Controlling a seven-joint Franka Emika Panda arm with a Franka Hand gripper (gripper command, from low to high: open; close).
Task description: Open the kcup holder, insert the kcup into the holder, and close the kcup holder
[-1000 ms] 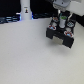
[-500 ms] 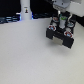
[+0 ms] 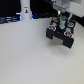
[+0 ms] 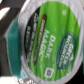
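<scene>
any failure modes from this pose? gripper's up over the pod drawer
1. The kcup holder already holds pods with red and dark tops; the arm is right above them, so the descending pod could hit a filled slot or knock a neighbour.
2. The kcup fills the wrist view and sits tilted there; a tilted pod may catch on a slot rim. The fingers are partly visible, so grip security can be checked.
3. The holder sits skewed on the white table; pushing it shut could slide the unit.

Gripper [image 3: 62, 15] low, jaws partly visible.
</scene>
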